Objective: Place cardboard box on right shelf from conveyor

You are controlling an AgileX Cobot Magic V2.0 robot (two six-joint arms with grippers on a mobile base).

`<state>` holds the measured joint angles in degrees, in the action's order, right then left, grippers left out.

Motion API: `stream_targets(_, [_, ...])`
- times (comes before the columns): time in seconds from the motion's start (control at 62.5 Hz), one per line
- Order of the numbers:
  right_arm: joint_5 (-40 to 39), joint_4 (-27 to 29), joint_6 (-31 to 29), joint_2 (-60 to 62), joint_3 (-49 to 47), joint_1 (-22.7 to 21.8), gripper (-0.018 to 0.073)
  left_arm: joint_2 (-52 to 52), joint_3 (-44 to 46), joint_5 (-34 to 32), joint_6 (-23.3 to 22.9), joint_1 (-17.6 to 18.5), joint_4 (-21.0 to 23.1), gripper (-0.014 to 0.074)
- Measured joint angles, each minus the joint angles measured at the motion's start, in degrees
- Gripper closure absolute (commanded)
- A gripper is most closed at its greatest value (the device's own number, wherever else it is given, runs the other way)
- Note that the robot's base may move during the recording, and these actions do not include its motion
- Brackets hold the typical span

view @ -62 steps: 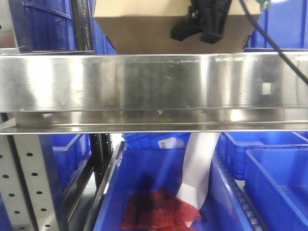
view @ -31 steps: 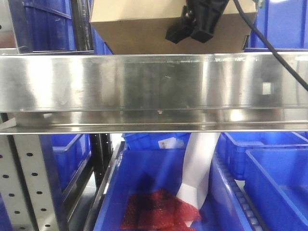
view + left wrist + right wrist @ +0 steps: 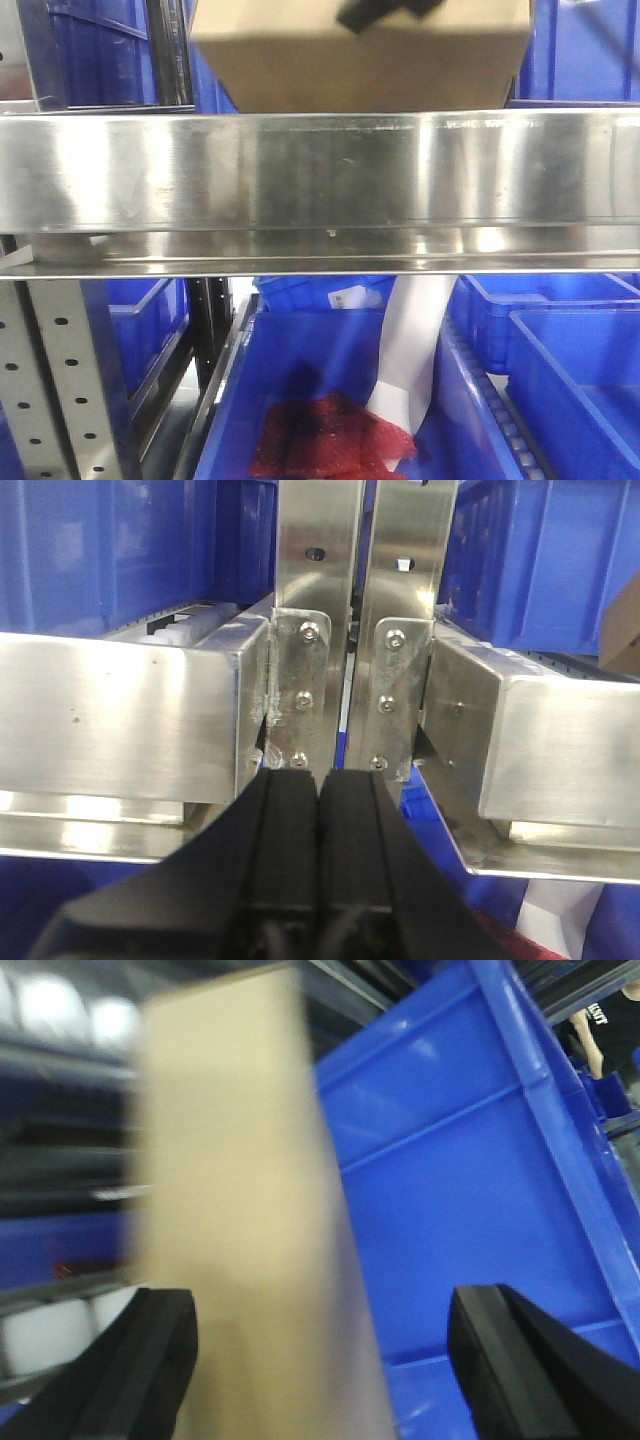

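We take the right shelf [image 3: 320,170] as our landmark. The cardboard box [image 3: 360,60] sits on top of it, just behind the broad steel front lip, its lower edge hidden by that lip, so we judge it to be resting on the shelf rather than seeing the contact. A blue bin [image 3: 585,45] stands behind it on the shelf level.

In the right wrist view our right gripper [image 3: 325,1355] is spread wide: one dark finger shows at each lower corner, with the box [image 3: 240,1220] blurred between them nearer one finger, and we see neither pad pressing it. We read this as released. In the front view only a dark, blurred part of that gripper [image 3: 385,10] shows at the top edge, in front of the box.

Our left gripper [image 3: 320,820] has its two black fingers pressed together with nothing between them, hanging in front of a steel upright below the shelf.

The placing looks essentially done, so the step in hand is the withdrawal. We should pull the right gripper away with the fingers spread, clear of both box faces, so nothing drags the box toward the front lip.

Below the shelf a white label [image 3: 348,297] on a bin carries print too small to read. The box shows no markings.
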<state>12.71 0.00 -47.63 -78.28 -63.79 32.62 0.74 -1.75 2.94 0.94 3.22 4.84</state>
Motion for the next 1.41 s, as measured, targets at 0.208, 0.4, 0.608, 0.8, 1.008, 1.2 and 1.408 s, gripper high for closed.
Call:
stream_targets(0.208, [3.6,2.5,7.7,3.6,0.0,0.2,-0.0039,0.0,0.0,0.0,0.0,0.0,0.0,0.0715])
stream_targets(0.4, [4.1,-1.4,33.6,7.0,0.0,0.2,0.0164,0.0,0.0,0.0,0.0,0.0,0.0,0.0715])
stream_targets(0.608, [3.1,-11.9,64.4,10.3,2.6,0.2,0.0534,0.0,0.0,0.0,0.0,0.0,0.0,0.0715])
stream_targets(0.8, [1.9,-16.6,77.0,11.4,3.7,0.2,0.0524,0.0,0.0,0.0,0.0,0.0,0.0,0.0715])
stream_targets(1.008, [1.5,-17.1,78.3,11.4,3.7,0.2,0.0524,0.0,0.0,0.0,0.0,0.0,0.0,0.0715])
stream_targets(1.2, [1.5,-17.3,78.5,11.4,3.7,0.2,0.0524,0.0,0.0,0.0,0.0,0.0,0.0,0.0715])
stream_targets(1.408, [1.4,-17.6,78.6,11.4,3.7,0.2,0.0524,0.0,0.0,0.0,0.0,0.0,0.0,0.0715])
